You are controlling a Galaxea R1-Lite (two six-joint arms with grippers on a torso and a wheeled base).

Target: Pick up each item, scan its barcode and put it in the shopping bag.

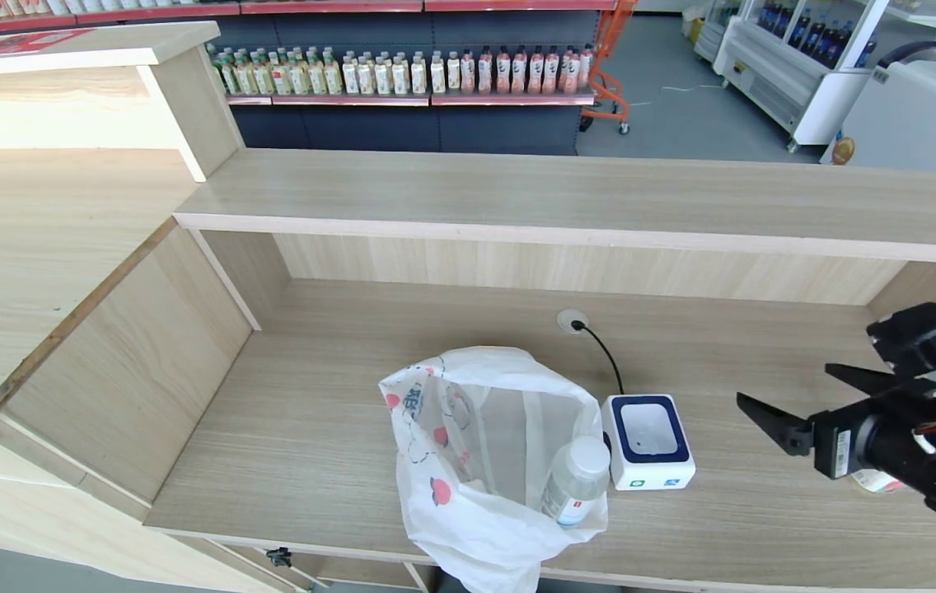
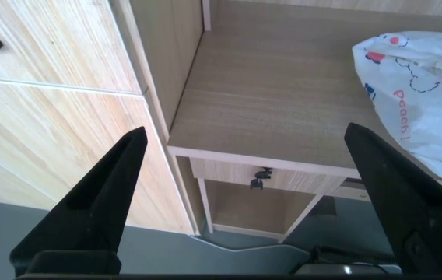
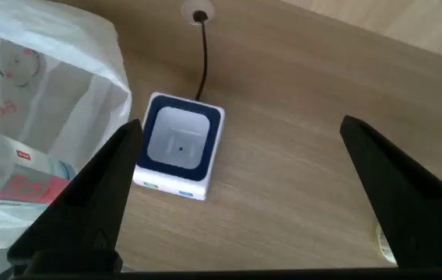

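bottle (image 1: 579, 478) sits in shopping bag (image 1: 435, 511); left pincer (image 2: 244, 131) and right pincer (image 1: 785, 385) gape wide, empty.

round item (image 1: 874, 481) mostly hidden under right arm (image 1: 917, 453) | shopping bag (image 1: 468, 494) bottom cut by frame edge

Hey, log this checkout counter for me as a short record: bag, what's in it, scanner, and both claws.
Bag: white plastic shopping bag with red prints, open, at the front edge of the pale wooden counter
Inside: clear plastic bottle with white cap, leaning
Scanner: white box scanner with navy-framed window, just right of the bag; black cable runs to a hole behind it
Right claw: open, empty, above the counter right of the scanner
Left claw: open, empty, off the counter's front left
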